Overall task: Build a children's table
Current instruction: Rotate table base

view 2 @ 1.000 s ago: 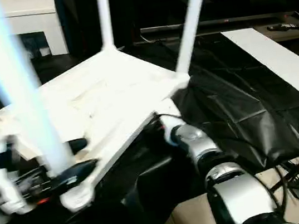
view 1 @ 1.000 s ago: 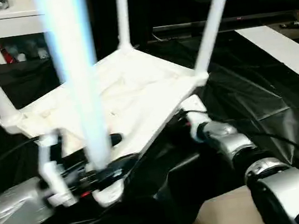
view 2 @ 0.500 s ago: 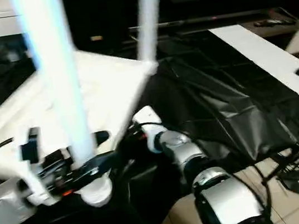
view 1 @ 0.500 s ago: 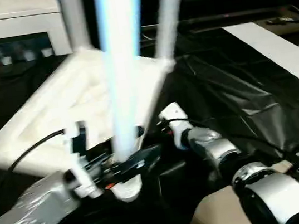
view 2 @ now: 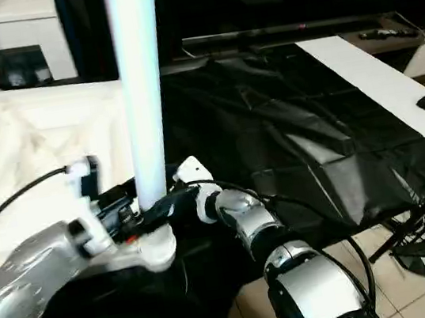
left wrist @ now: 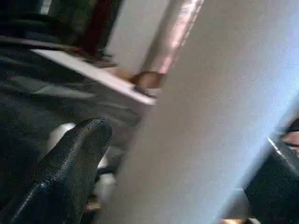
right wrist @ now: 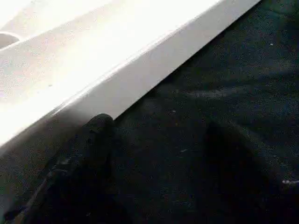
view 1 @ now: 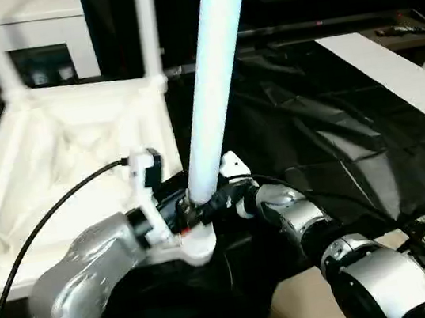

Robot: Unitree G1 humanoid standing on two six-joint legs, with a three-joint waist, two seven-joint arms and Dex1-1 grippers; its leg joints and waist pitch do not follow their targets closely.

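Note:
The children's table lies upside down with its ribbed white top (view 1: 51, 151) on black cloth and its legs pointing up. The near leg (view 1: 214, 87) rises from the front corner socket. My left gripper (view 1: 194, 210) is shut on this leg's base. In the left wrist view the leg (left wrist: 201, 116) spans the gap between both black fingers (left wrist: 70, 168). My right gripper (view 1: 226, 193) stands open just right of that corner. One of its fingers (right wrist: 91, 149) lies beside the table's rim (right wrist: 140, 74). Two more legs (view 1: 146, 25) stand at the far corners.
A white cabinet (view 1: 26, 35) with glass doors stands at the back left. Crumpled black cloth (view 1: 337, 132) covers the surface to the right, bordered by a long white board (view 1: 392, 76). Cables and a small black box (view 2: 422, 251) lie on the floor at the lower right.
The table has swung round with the left gripper on its near leg. That corner now sits close beside the right gripper. The camera has shifted too.

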